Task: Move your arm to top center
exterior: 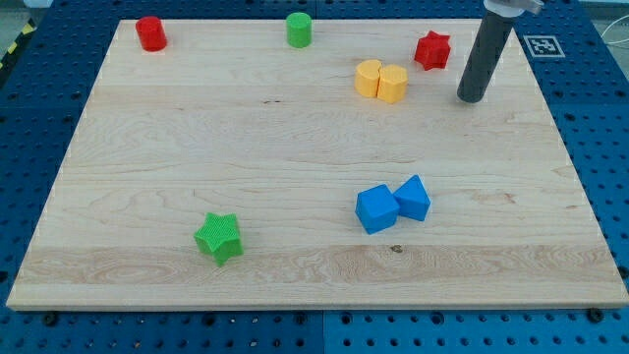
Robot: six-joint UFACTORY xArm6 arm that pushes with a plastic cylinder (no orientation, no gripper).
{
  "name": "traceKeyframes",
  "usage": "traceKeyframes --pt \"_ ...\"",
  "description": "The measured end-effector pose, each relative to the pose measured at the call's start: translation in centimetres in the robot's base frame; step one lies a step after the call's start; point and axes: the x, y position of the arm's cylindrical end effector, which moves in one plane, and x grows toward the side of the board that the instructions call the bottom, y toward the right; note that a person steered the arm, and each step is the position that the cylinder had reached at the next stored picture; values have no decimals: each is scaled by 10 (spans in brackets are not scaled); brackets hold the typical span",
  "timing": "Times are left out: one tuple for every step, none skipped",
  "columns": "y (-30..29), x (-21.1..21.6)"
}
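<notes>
My tip (471,97) is a bare rod end with nothing to grasp; it rests on the wooden board (295,147) near its upper right corner, touching no block, with the red star block (431,50) close by at about ten o'clock from it and the yellow block (380,81) near at nine o'clock. The board's top centre lies well off at about ten o'clock from my tip, where the green cylinder (299,29) stands, and the red cylinder (150,33) sits farther along near the upper left corner. Well apart at about seven o'clock from my tip, the blue cube (376,209) and the blue block (414,198) touch each other, and the green star block (218,238) lies far off at eight o'clock.
</notes>
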Motion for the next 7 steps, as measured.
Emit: traceKeyframes --pt "-6 -2" --pt "-7 -14" --pt "-15 -25" --pt "-24 -25" --pt "-33 -27" --pt "-41 -36" --pt "-53 -48"
